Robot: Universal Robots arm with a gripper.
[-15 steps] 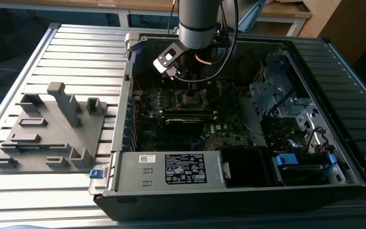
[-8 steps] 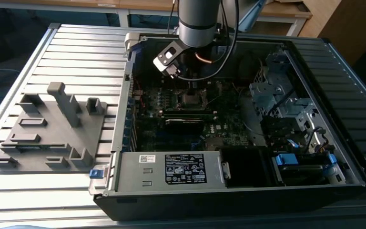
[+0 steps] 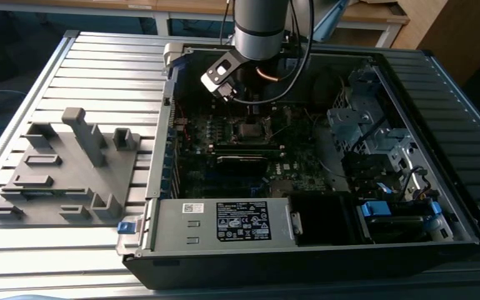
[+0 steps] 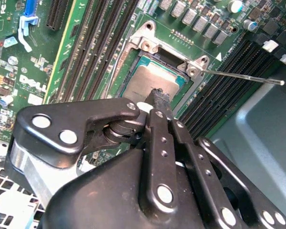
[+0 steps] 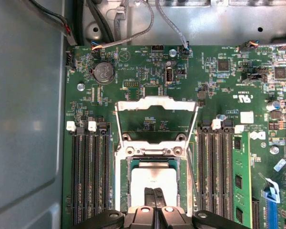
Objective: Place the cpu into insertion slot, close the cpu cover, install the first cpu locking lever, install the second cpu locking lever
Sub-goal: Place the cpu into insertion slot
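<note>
**Inside the open case: cpu seated, cover up**

Nearest the onlooker in the exterior view, along the front edge of the computer case [image 3: 307,269], sits the power supply [image 3: 240,222]. A grey plastic fixture [image 3: 65,169] lies on the slatted table [image 3: 98,56] to the exterior view's left. Further in lies the green motherboard [image 5: 219,95]. On it the cpu [image 5: 143,179] lies flat in the insertion slot [image 5: 126,183], with memory slots [image 5: 90,176] on both flanks. The gripper [image 5: 155,192] has its two fingers pressed together with nothing between them. Its tips are on the cpu's silver top or just above it; I cannot tell which. To the right of the chip in the exterior view the cpu cover [image 5: 156,104] stands tilted up on its hinge, off the slot. One locking lever [image 4: 243,78] juts out free across the memory slots. Farthest back, the arm [image 3: 261,28] rises out of the case.
</note>
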